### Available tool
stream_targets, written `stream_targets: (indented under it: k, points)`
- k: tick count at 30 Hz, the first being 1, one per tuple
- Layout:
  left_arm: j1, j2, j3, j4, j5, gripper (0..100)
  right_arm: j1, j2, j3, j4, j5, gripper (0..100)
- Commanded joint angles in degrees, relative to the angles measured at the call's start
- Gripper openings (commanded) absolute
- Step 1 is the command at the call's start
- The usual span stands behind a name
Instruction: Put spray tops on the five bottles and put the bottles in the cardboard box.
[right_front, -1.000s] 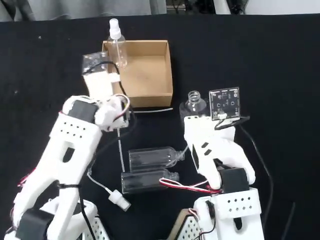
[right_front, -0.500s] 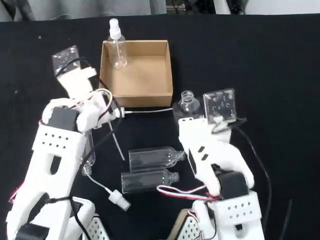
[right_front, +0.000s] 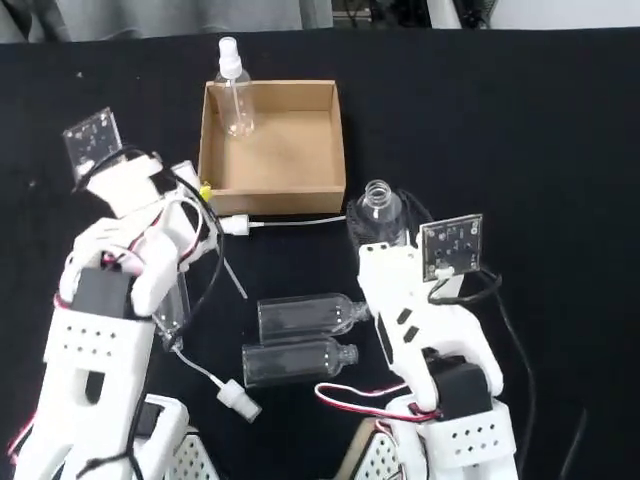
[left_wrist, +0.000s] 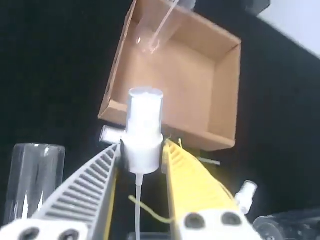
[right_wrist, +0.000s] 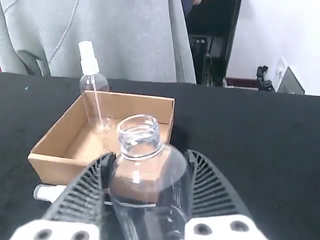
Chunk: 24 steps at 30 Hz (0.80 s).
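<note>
Spray top, white plastic w/ long dip tube (left_wrist: 144, 125): pinched tight in left gripper (left_wrist: 142, 150), swung back from brown cardboard box (right_front: 275, 200) toward black table's (right_front: 560, 150) left edge. Clear open-necked bottle (right_wrist: 140, 135) clamped upright in right gripper (right_wrist: 150, 159) (near box's front-right corner). Ready for capping, prob.

High up, we're looking down over the surface (right_front: 520, 130); close behind the left tool (left_wrist: 142, 147) and right tool (right_wrist: 150, 157), we face the cardboard box (right_front: 275, 200), shared by all views.
</note>
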Motion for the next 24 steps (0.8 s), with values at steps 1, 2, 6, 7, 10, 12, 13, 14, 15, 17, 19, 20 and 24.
stream_targets:
  k: [1,2,6,7,10,12,13,14,15,17,19,20,24]
  points:
    - [-2.42,-6.51,1.80,-4.04,0.70,3,-1.23,-1.89,1.19,-5.19,-0.09,4.0]
    - [-3.21,-7.47,2.59,-4.92,1.41,3,-1.23,-1.89,2.07,-6.51,-0.09,4.0]
    - [-7.25,-11.34,5.32,-7.65,5.01,3,-1.23,-1.98,4.26,-10.02,-0.09,3.9]
    - [-7.96,-12.31,5.67,-7.91,5.36,3,-1.23,-1.98,4.44,-10.37,-0.09,3.9]
    - [-9.45,-14.77,5.93,-7.91,5.36,3,-1.58,-1.98,4.44,-10.37,-0.09,3.9]
    - [-9.71,-15.91,6.02,-7.82,5.45,3,-3.08,-1.98,4.53,-10.29,-0.09,3.9]
    - [-9.89,-16.35,6.02,-7.74,5.45,3,-3.87,-1.98,4.53,-10.20,-0.09,3.9]
    - [-10.07,-16.62,6.02,-7.74,5.54,3,-4.57,-1.98,4.62,-10.20,-0.09,3.9]
    - [-10.24,-16.88,6.02,-7.74,5.98,3,-5.10,-1.98,4.88,-10.29,-0.09,3.9]
    - [-11.21,-17.05,6.02,-7.65,8.53,3,-6.07,-1.98,5.58,-10.55,0.00,3.9]
    - [-12.62,-17.05,6.02,-7.82,10.81,3,-7.21,-1.98,5.93,-10.64,1.23,3.9]
    - [-13.23,-17.05,6.02,-7.91,11.69,3,-7.82,-1.98,6.02,-10.64,2.46,3.9]
    - [-14.99,-17.05,6.02,-7.91,14.24,3,-9.93,-1.98,6.81,-10.64,4.92,3.9]
